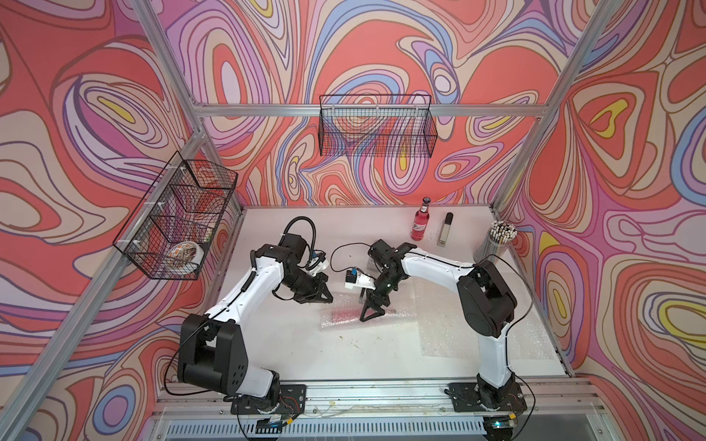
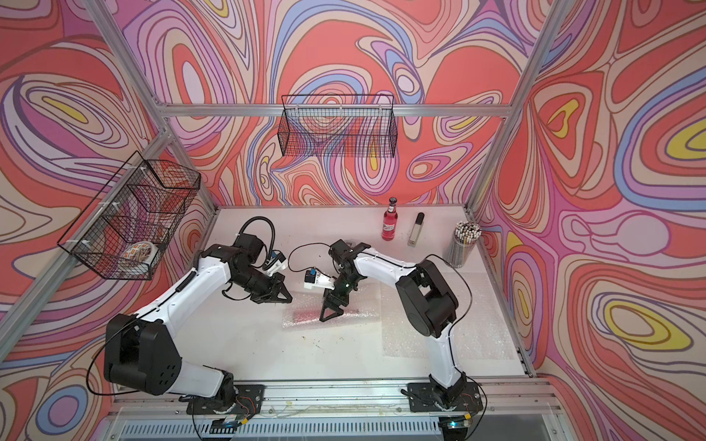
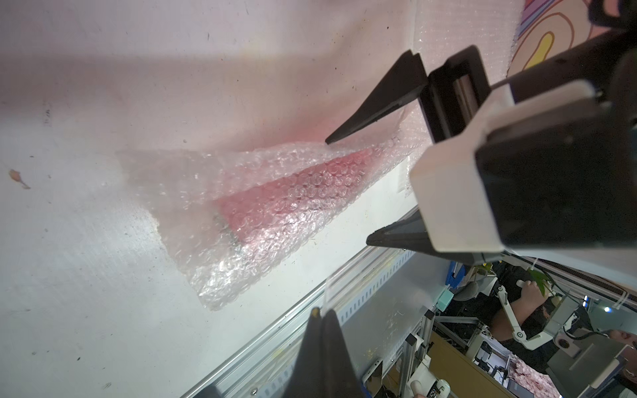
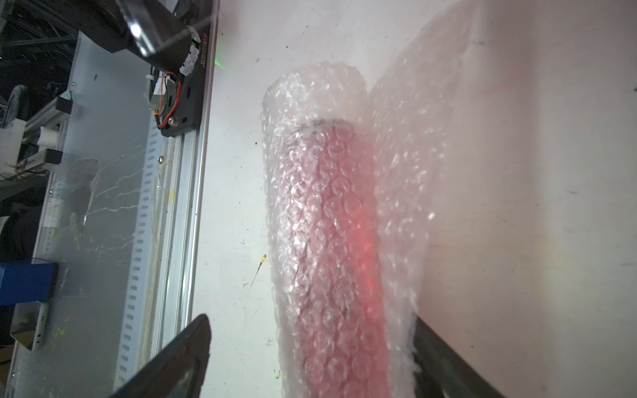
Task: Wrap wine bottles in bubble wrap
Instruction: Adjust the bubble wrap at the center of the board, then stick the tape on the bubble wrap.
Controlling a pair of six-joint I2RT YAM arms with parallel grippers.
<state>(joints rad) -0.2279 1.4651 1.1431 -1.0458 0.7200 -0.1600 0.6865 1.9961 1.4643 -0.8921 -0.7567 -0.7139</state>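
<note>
Risk: loose bubble wrap flap [image 4: 413, 138] unrolls if wine bottle [image 4: 334, 224] rolls; right pincer [image 1: 372, 315] spread astride it; left pincer [image 3: 322, 315] clenched, empty.

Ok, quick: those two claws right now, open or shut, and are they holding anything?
Left gripper: closed, holding nothing.
Right gripper: open, jaws on either side of the bubble-wrapped bottle, not clamped on it.

Glossy clear plastic bubble wrap [image 4: 310, 96], shiny glass bottle [image 1: 420, 226], table [image 1: 298, 343] prob. matt.
</note>
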